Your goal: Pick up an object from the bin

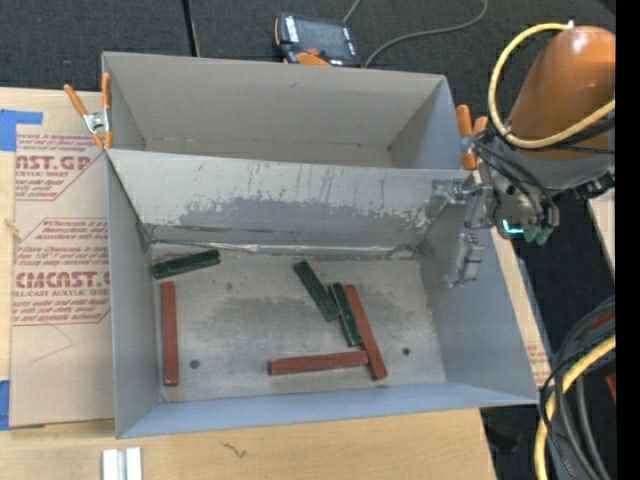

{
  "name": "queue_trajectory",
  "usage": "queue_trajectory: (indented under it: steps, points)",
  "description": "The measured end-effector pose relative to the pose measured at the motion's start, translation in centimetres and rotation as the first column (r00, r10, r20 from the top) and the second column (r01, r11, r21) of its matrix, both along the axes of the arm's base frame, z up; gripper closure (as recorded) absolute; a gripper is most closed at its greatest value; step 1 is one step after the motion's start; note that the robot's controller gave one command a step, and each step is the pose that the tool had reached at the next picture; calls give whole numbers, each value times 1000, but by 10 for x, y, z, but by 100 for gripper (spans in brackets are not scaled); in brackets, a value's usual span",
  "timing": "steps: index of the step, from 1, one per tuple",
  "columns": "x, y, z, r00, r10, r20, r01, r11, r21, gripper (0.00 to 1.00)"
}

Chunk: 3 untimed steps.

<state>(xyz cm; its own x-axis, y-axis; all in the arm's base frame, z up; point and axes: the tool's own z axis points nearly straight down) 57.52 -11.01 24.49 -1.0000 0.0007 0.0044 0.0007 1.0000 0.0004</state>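
1. Camera view, bin: a grey metal bin (280,118) with sloping walls and a scuffed floor holds six slim flat sticks. All of them lie flat on the floor.
2. Arm: the orange domed cover (565,83) on the robot's wrist sits just outside the bin's right rim, near the back right corner.
3. Pincer: the gripper (463,256) hangs from that wrist and points down over the sloping right wall, close to the floor's back right corner. Whether it is parted or closed cannot be told from this angle.
4. Nearest things, right of the floor's middle:
   - The slanted dark green stick (315,288) runs from back left to front right.
   - The second dark green stick (347,318) lies just to its right, and the two seem to touch where they meet.
   - The slanted reddish-brown stick (368,340) lies against the right side of that second green one and reaches furthest toward the right wall. It is still apart from the gripper.
5. Front: the level reddish-brown stick (318,364) lies across the floor. Its right end meets the lower end of the slanted brown one, making an L.
6. Left side:
   - The lone dark green stick (185,263) rests at the foot of the back wall near the left corner.
   - The upright-lying reddish-brown stick (170,333) runs along the foot of the left wall. Both are well apart from the gripper.
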Motion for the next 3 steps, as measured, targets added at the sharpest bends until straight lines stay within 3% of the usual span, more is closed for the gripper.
queue_trajectory:
  steps: [1, 2, 3]
  points:
    - [-85, 40, -134, 979, 203, -4, -203, 979, 4, 0]
    - [-86, 108, -175, 970, 241, 16, -241, 971, 0, 0]
    - [-89, 105, -175, 972, 236, 4, -236, 972, 0, 100]
